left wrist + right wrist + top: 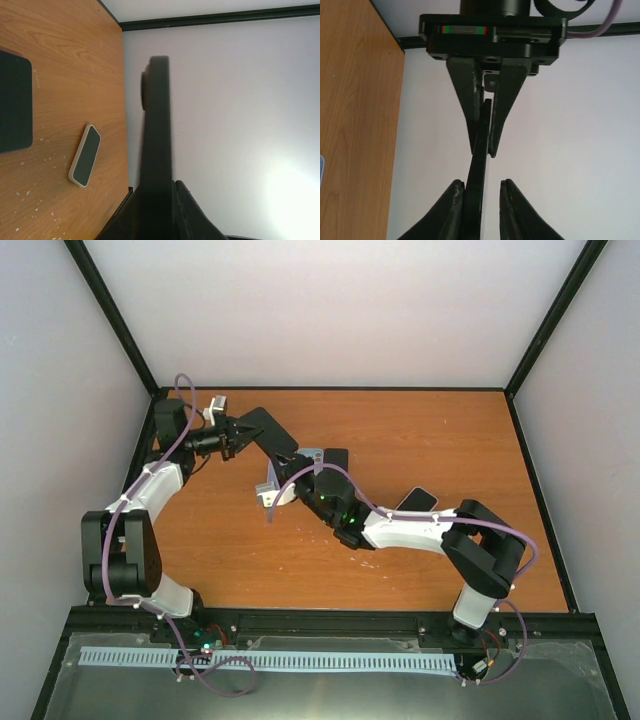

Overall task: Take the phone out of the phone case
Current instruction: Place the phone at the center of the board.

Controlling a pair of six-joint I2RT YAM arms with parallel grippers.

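I read the phone case [477,172] as hanging edge-on in the air between my two arms so one side can take it over from the other. My left hand [484,150] is clamped on it. My right hand [481,186] is slack around the case, one finger brushing it and a gap beside the other. Another phone [85,155] lies flat on the table [60,50], well apart from the case and the phone seemingly still in it.

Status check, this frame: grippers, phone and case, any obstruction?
Left gripper shut on thin dark slab, edge-on. Right gripper jaws loose around its other end, gap showing. Another phone, white-edged, lies apart on table. Nothing blocking.
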